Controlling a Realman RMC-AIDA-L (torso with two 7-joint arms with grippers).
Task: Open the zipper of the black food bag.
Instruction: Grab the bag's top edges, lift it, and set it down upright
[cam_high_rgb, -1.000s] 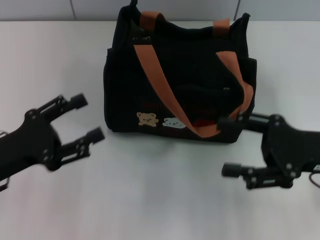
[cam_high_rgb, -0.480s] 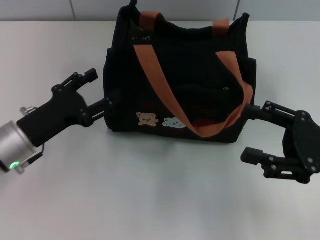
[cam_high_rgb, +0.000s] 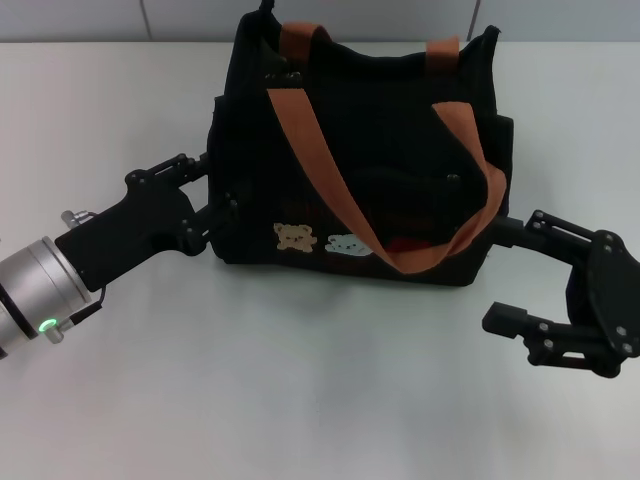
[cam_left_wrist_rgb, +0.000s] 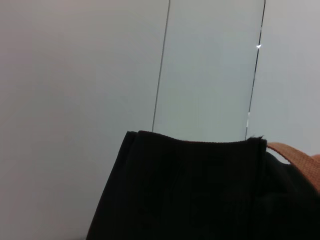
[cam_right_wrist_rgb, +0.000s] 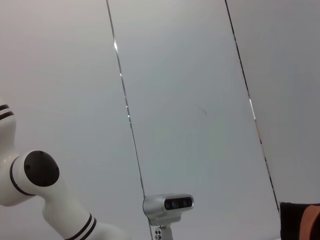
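The black food bag (cam_high_rgb: 380, 140) stands upright at the table's middle back, its two orange-brown handles (cam_high_rgb: 310, 150) draped over the top and front. Bear patches (cam_high_rgb: 320, 241) face me. The zipper line is lost in the black top; a small silver glint (cam_high_rgb: 452, 180) shows there. My left gripper (cam_high_rgb: 210, 187) is open at the bag's left end, one fingertip (cam_high_rgb: 226, 205) at the fabric. The left wrist view shows that bag end (cam_left_wrist_rgb: 200, 195) close up. My right gripper (cam_high_rgb: 503, 275) is open, just off the bag's front right corner.
The bag and both arms are over a white table (cam_high_rgb: 320, 400). A grey wall runs behind the bag. The right wrist view shows wall panels, the left arm's wrist camera (cam_right_wrist_rgb: 167, 205) and a corner of the bag (cam_right_wrist_rgb: 300, 220).
My left gripper has swung right and back from open table to the bag's left end. The right gripper has shifted right, still open.
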